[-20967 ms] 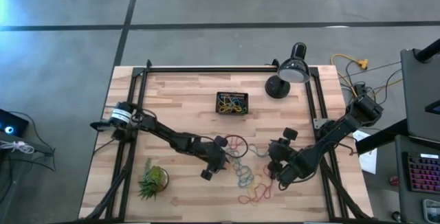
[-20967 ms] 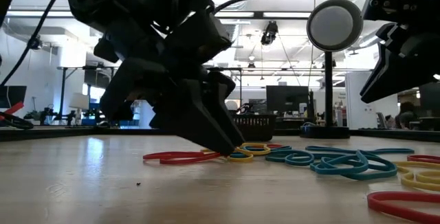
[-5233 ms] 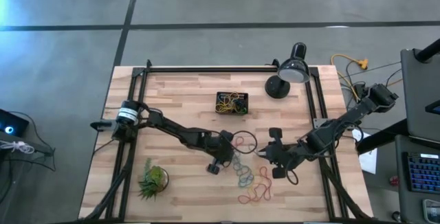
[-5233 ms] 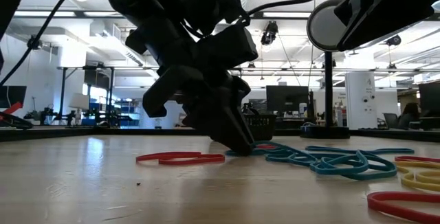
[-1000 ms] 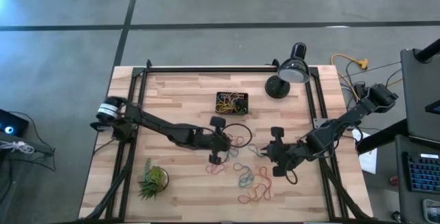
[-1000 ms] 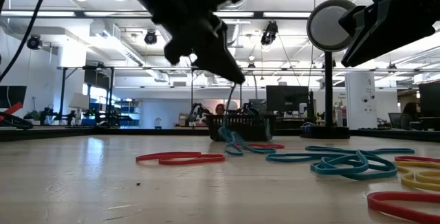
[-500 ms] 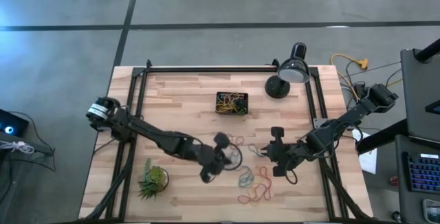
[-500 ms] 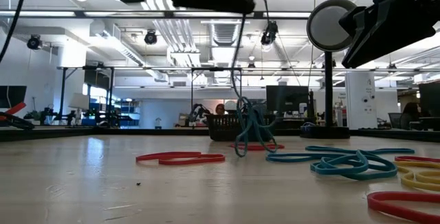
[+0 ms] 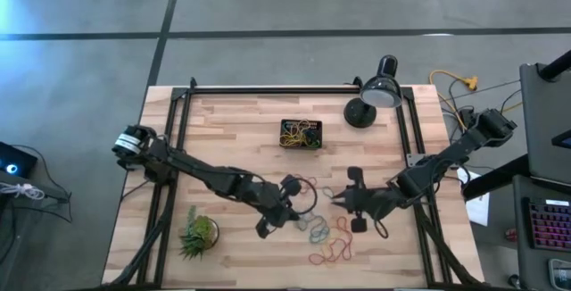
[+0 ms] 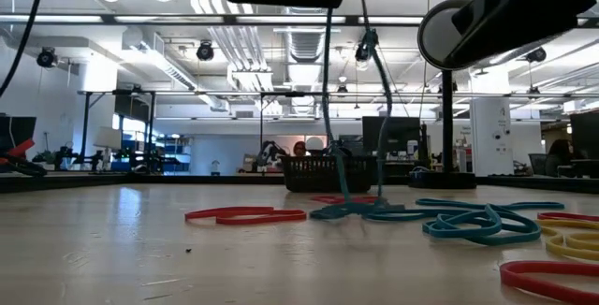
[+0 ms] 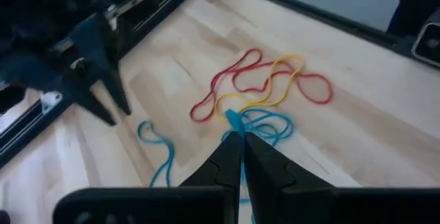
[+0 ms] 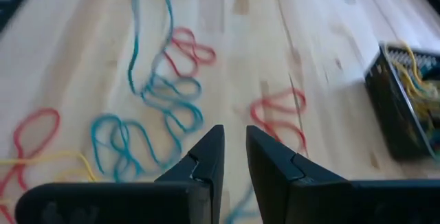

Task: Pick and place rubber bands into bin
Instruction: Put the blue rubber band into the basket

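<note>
Left claw [image 11: 240,139] pinches a blue rubber band [image 11: 236,121], lifted mid-worktop [image 9: 232,130]; right claw [image 12: 235,148] (slightly parted, holding nothing) hovers nearby.

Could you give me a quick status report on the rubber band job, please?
Left gripper shut on a blue rubber band, lifted above the table. Right gripper open, empty, over the loose bands. Bin partly filled, path clear.

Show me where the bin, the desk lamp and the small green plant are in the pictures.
bin [image 9: 302,123]: high view, on its far rim.
desk lamp [image 9: 381,94]: high view, on its round shade.
green plant [image 9: 199,233]: high view, on the middle of its spiky leaves.
</note>
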